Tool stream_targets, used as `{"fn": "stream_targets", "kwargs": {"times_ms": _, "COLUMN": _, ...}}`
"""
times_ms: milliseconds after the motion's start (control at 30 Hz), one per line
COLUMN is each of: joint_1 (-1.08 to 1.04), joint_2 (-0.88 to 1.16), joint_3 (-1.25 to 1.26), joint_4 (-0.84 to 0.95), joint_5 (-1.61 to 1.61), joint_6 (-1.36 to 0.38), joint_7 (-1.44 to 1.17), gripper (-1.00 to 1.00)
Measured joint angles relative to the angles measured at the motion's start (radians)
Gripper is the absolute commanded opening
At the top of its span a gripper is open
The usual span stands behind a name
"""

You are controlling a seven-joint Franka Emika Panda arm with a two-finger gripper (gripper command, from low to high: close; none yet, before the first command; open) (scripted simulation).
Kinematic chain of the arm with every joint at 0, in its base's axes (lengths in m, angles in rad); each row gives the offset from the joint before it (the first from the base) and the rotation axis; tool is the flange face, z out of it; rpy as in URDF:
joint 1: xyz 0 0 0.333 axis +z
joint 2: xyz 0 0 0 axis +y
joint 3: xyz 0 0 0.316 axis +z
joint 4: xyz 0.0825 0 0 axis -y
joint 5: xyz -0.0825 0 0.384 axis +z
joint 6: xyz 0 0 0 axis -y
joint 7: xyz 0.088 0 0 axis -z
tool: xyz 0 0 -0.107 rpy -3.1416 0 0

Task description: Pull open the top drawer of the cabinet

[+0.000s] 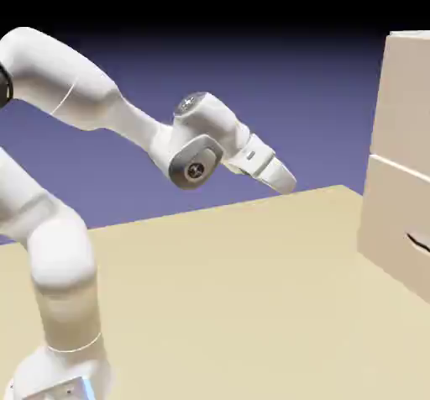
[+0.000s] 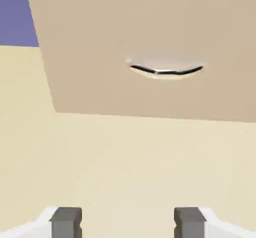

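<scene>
Well short of the cabinet [image 1: 401,163], the end effector [image 1: 284,178] hangs open and empty above the surface [image 1: 235,289]. It should rise past the lower drawer [image 2: 150,52] to the top drawer [image 1: 407,96], squaring up on that handle.

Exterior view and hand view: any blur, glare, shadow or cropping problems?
Exterior view: soft and slightly blurred, evenly lit, black band on top; the cabinet is cut off at the right edge. Hand view: sharper, no glare; the drawer's dark handle reads clearly, and the open gripper is cropped at the bottom.
</scene>
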Motion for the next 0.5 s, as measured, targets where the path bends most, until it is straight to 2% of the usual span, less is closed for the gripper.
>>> {"fn": "stream_targets", "kwargs": {"times_ms": 500, "joint_1": -0.544, "joint_2": -0.141, "joint_3": 0.377, "joint_4": 0.324, "joint_5": 0.639, "joint_6": -0.115, "joint_7": 0.028, "gripper": 0.00}}
